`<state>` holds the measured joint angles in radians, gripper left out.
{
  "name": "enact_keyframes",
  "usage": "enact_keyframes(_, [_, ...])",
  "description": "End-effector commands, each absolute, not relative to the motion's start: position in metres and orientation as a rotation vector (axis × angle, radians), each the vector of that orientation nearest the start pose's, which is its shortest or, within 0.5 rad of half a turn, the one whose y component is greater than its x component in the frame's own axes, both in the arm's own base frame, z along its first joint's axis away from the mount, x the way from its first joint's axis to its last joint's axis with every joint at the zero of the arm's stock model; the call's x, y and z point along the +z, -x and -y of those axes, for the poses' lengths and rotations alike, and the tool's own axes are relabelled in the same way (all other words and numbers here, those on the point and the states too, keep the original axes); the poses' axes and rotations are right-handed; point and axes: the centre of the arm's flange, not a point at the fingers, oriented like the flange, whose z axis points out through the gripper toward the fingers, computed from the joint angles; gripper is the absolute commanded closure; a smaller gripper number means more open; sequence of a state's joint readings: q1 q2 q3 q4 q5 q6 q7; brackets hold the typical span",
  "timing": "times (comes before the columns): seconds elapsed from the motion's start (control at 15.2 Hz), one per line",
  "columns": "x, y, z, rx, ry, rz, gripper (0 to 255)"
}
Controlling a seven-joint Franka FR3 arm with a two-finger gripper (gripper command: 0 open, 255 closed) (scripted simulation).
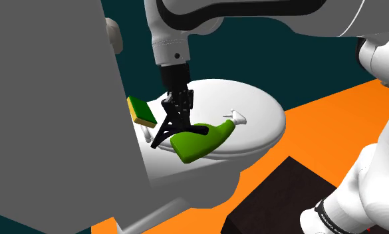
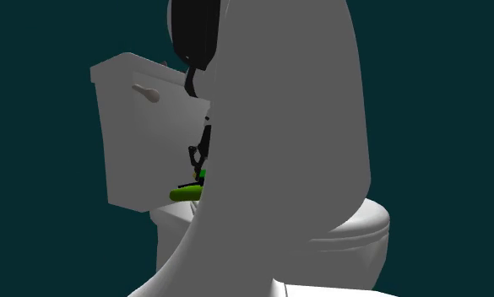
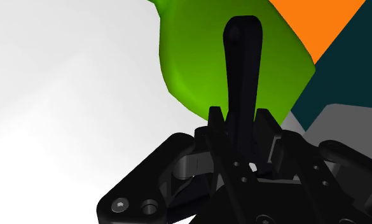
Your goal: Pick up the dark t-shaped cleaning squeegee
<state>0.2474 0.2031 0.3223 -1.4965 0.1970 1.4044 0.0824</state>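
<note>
I see the gripper (image 3: 240, 118) pinching the one black squeegee (image 3: 241, 70) by its handle, over the toilet lid (image 1: 259, 106). Shoulder view: one green bottle (image 1: 199, 141) at its 4 o'clock, one green-yellow sponge (image 1: 141, 111) at 10.

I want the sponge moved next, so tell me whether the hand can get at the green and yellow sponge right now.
Probably not yet: the hand is shut on the black squeegee. The sponge lies uncovered on the toilet lid, close beside the hand, so reach looks fine once it is free.
</note>
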Motion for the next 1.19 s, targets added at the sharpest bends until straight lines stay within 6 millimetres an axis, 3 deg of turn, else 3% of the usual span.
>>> enact_keyframes(0.0, [0.539, -0.491, -0.322, 0.526, 2.849, 0.720, 255])
enact_keyframes(0.33, [0.539, -0.490, -0.322, 0.526, 2.849, 0.720, 255])
enact_keyframes(1.12, [0.603, -0.490, -0.322, 0.526, 2.849, 0.720, 255])
